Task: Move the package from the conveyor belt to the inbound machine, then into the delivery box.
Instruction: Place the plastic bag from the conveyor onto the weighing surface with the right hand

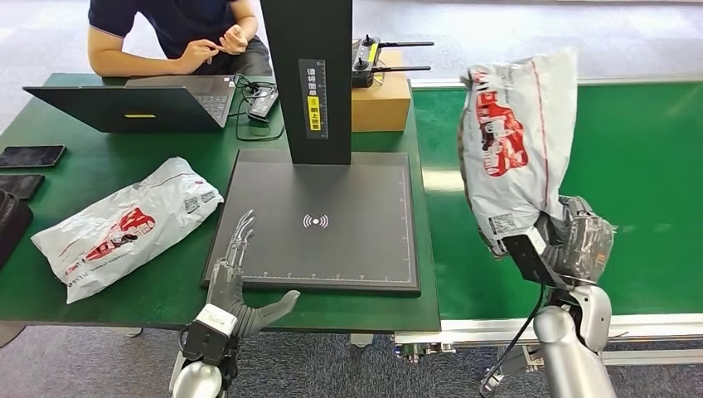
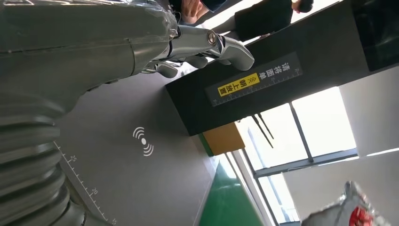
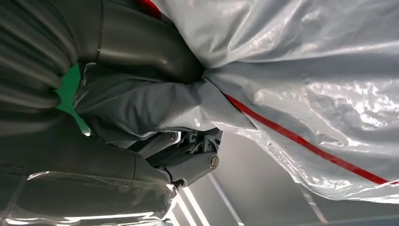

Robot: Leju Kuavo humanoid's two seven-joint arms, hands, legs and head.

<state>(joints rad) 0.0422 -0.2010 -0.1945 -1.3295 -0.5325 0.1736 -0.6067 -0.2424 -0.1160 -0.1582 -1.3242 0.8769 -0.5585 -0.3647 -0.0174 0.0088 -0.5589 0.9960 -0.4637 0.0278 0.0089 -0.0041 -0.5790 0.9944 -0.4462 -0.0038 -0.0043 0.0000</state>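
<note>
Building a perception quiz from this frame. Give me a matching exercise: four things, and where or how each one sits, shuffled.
Things:
1. held package
2. second package
3. left hand
4. cardboard box

States:
A. lying flat on the green table, left of the scanner plate
B. behind the plate, right of the black column, with a controller on top
C. lifted upright above the conveyor belt, gripped at its lower end by the right hand
D. open, at the plate's near left edge

Pairs: 1-C, 2-A, 3-D, 4-B
</note>
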